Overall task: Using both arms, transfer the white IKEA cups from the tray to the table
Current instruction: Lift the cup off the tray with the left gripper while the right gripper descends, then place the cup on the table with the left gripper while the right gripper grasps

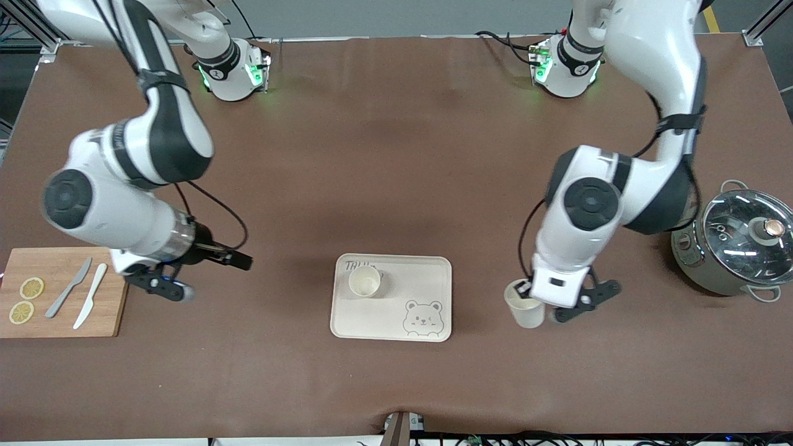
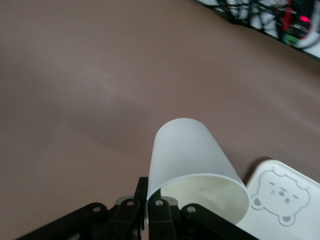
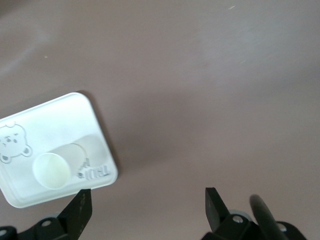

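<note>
One white cup stands upright on the bear-printed tray, in the corner away from the bear; the right wrist view shows it on the tray. My left gripper is shut on the rim of the second white cup, one finger inside and one outside. It holds the cup tilted over the brown table beside the tray, toward the left arm's end. The left wrist view shows this cup in the gripper with the tray's bear corner close by. My right gripper is open and empty over bare table between the cutting board and the tray.
A wooden cutting board with two lemon slices and two knives lies at the right arm's end. A grey-green pot with a glass lid stands at the left arm's end, close to the left arm's elbow.
</note>
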Motion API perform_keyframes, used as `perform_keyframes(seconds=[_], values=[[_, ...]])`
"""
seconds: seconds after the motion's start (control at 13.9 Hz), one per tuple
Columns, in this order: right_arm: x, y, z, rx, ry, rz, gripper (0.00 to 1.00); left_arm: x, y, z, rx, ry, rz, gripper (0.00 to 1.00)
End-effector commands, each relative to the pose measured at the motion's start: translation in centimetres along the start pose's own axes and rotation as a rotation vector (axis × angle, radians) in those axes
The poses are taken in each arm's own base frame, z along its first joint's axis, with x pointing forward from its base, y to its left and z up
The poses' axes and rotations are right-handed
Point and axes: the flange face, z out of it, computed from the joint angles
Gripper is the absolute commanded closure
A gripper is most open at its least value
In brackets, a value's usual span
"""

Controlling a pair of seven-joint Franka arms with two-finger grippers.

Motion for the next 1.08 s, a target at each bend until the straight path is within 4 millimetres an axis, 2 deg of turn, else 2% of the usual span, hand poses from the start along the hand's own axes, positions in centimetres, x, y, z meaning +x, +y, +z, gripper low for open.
perform_keyframes(seconds=[0.0, 0.22, 0.29, 0.43, 0.65, 0.72, 0.86, 1.01], values=[[-1.1, -3.7, 2.5, 0.021, 0.015, 0.047, 0.00, 0.9, -4.3, -0.8, -0.020, -0.094, -0.093, 1.00], [-3.2, -7.9, 6.9, 0.035, 0.042, 0.073, 0.00, 1.4, -10.0, 1.5, 0.034, -0.143, -0.083, 1.00], [-4.0, -9.5, 8.3, 0.053, 0.064, 0.083, 0.00, 2.4, -12.5, 2.2, 0.043, -0.157, -0.074, 1.00], [-4.5, -10.7, 11.2, 0.062, 0.079, 0.095, 0.00, 2.5, -15.4, 3.9, 0.068, -0.191, -0.056, 1.00], [-4.8, -11.7, 13.6, 0.077, 0.098, 0.090, 0.00, 2.3, -21.3, 6.7, 0.061, -0.195, -0.045, 1.00], [-4.9, -11.8, 14.5, 0.073, 0.095, 0.100, 0.06, 2.4, -23.7, 8.0, 0.059, -0.200, -0.028, 1.00], [-5.4, -12.7, 15.9, 0.072, 0.094, 0.101, 0.10, 2.2, -26.5, 10.7, 0.047, -0.197, -0.012, 1.00], [-6.0, -13.3, 17.4, 0.070, 0.092, 0.126, 0.20, 0.5, -27.0, 13.0, 0.028, -0.182, 0.025, 1.00]])
